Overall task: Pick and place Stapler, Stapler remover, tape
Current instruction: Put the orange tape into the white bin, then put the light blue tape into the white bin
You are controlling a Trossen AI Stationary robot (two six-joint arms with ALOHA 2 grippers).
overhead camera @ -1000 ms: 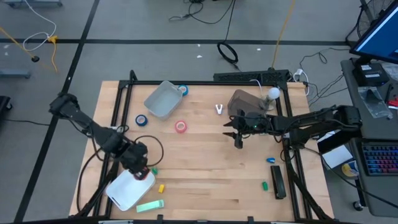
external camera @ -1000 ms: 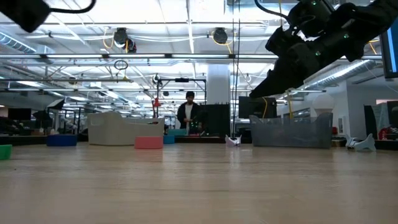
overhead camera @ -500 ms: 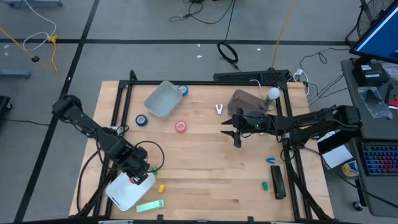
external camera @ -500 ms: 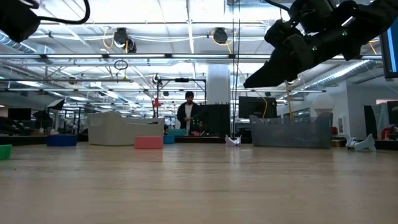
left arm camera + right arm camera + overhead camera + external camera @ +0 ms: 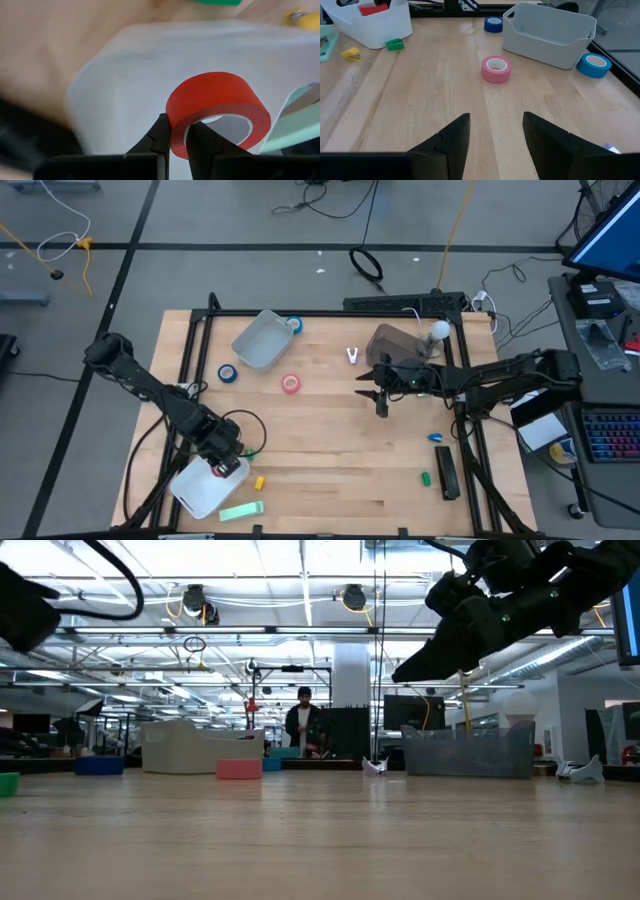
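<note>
Holding over the wooden surface (image 5: 330, 450), the left arm has its tool (image 5: 177, 135) above the white bin (image 5: 205, 485) at the near-left corner, fingers pinched on the wall of a red tape roll (image 5: 215, 112). Grip is on one edge only, so the roll could pivot or slip sideways on release and land on the bin rim or outside it. A mint-green object (image 5: 241, 510) sits just beside the bin and a small yellow item (image 5: 259, 481) is near; a bounce could end among them. Right tool (image 5: 492, 137) hovers mid-surface, fingers apart, empty, pointed toward the pink tape roll (image 5: 496, 69); two blue rolls (image 5: 593, 65) flank the grey bin (image 5: 552, 32). Arms are well apart; collision risk looks low.
</note>
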